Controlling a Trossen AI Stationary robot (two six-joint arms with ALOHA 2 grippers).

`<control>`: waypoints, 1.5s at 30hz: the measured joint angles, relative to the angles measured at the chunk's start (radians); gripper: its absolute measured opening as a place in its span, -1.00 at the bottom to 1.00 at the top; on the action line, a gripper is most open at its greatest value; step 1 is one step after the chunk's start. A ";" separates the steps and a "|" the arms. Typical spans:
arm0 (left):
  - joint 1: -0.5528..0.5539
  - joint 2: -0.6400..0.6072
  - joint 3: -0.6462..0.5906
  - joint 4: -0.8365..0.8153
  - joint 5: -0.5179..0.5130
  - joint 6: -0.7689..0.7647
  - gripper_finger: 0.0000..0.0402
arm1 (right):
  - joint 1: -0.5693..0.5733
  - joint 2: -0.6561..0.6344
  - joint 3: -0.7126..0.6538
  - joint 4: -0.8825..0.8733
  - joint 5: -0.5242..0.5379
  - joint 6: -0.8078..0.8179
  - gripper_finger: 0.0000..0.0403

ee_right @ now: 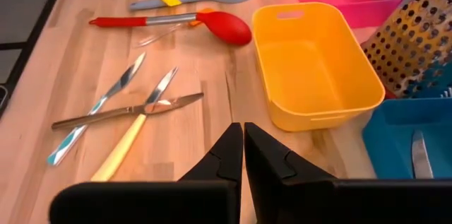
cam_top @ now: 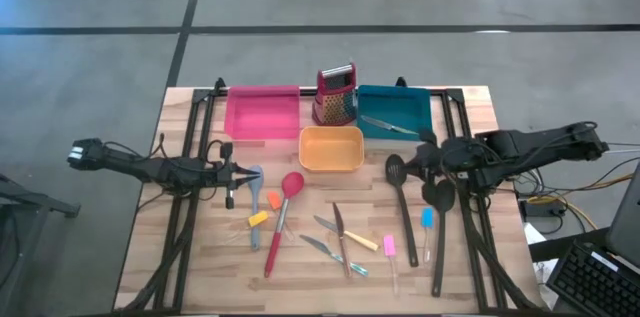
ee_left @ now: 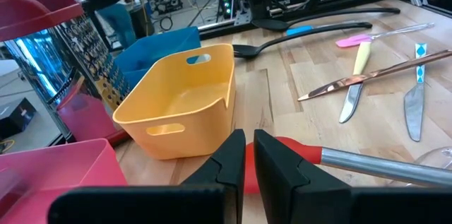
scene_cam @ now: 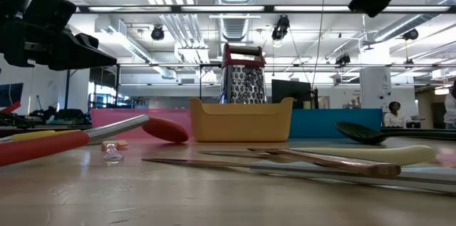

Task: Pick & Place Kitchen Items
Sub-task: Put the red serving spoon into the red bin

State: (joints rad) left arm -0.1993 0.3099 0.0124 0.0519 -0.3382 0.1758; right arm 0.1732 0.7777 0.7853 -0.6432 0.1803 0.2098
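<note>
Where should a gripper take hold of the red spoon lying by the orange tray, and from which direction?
Grip the red spoon on its straight metal shaft, mid-length, coming straight down with the fingers across it. It lies flat on the table; the rounded red bowl would likely slip, and the shaft is narrow and even.

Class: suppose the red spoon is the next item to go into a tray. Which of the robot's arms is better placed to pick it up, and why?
Probably the left. The left gripper sits close beside the red spoon, whose head shows just past its fingers in its wrist view. The right gripper is across the orange tray.
</note>
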 joint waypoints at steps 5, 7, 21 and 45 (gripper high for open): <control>0.000 0.000 0.000 0.000 0.000 0.000 -0.83 | 0.004 -0.072 -0.041 0.000 0.002 -0.007 -0.96; 0.000 0.000 0.000 0.000 0.000 0.000 -0.83 | 0.004 -0.093 -0.049 0.002 0.006 0.006 -0.96; 0.000 0.000 0.000 0.000 0.000 0.000 -0.83 | 0.004 -0.094 -0.055 0.027 0.003 0.020 -0.96; 0.001 0.002 -0.001 0.016 -0.023 0.114 -0.83 | 0.004 -0.088 -0.057 0.028 0.003 -0.029 -0.96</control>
State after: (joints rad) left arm -0.1982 0.3119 0.0113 0.0677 -0.3610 0.2895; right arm 0.1768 0.6899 0.7288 -0.6155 0.1829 0.1807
